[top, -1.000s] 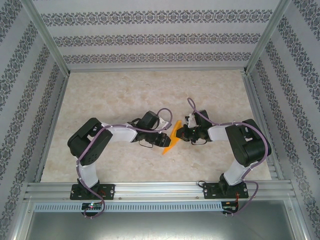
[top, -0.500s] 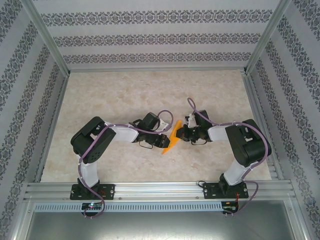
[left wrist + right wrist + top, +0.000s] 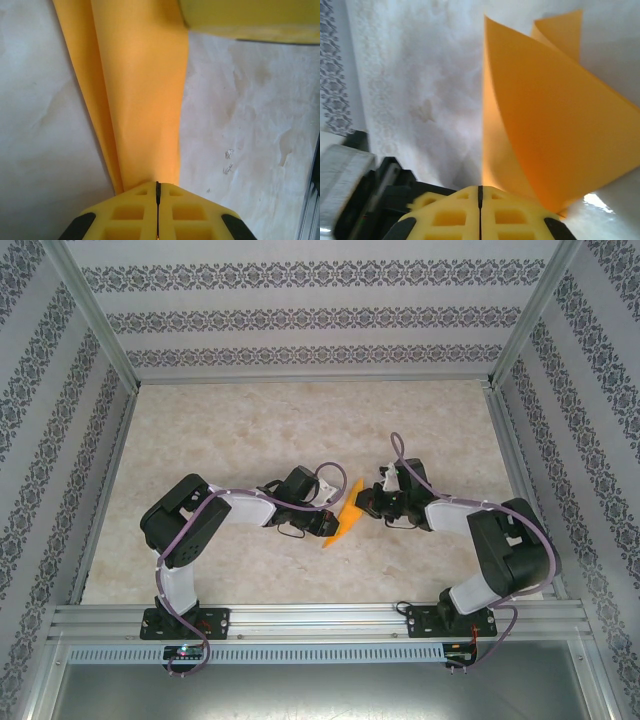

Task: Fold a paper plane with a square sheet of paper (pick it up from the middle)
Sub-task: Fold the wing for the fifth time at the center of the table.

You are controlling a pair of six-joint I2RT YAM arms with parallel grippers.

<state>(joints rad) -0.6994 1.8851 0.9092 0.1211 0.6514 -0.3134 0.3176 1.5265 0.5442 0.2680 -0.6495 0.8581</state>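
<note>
Near the middle of the pale marbled desk (image 3: 250, 430), the two arms reach inward and meet over a folded orange sheet (image 3: 345, 515). From above, the sheet reads as a narrow slanted strip, its lower end toward the arm bases and its upper end angled away to the right. The left tool (image 3: 328, 523) comes at it from the left and the right tool (image 3: 368, 504) from the right.

From the left wrist, the left tool (image 3: 157, 200) has its yellow fingers pressed together. The sheet (image 3: 140, 100) narrows down into the seam between them, so this tool is clamped on the paper. The paper rises from the tips in a long creased band, with desk showing on both sides.

From the right wrist, the right tool (image 3: 480, 197) also has its fingers together. The sheet (image 3: 555, 140) stands up as two layered flaps with a pointed top, and its lower edge runs down behind the fingertip right of the seam. It seems to touch there, but I cannot tell whether it is actually pinched.
</note>
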